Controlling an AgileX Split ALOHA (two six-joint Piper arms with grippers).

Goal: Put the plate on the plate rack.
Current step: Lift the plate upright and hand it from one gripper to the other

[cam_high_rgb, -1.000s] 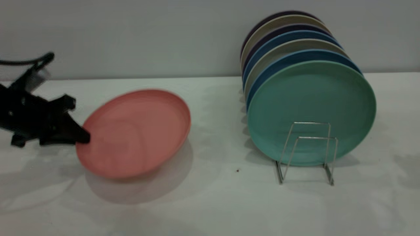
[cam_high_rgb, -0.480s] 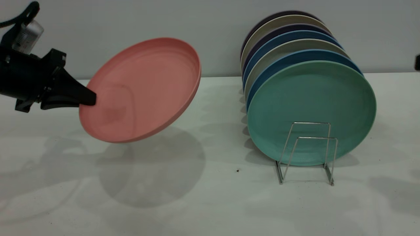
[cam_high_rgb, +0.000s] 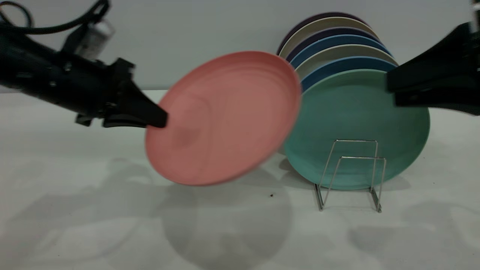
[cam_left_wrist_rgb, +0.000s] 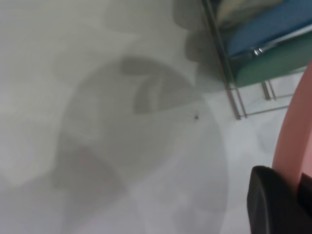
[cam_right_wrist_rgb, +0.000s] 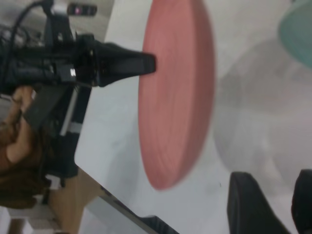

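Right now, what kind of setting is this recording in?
Probably a lab test bench, not a kitchen: a bare white table against a blank wall, one plate rack of plates, and the left gripper carrying the plate.

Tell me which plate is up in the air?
The salmon-pink plate. The left gripper holds its rim, tilted above the table, while every other plate stands in the plate rack.

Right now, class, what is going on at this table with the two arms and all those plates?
The left gripper holds the pink plate by its edge, tilted in the air above the table, beside the plate rack. The rack already carries a row of upright plates, a green plate at the front. The right gripper hangs open near the top of that row, holding nothing. The pink plate is not yet in the rack.
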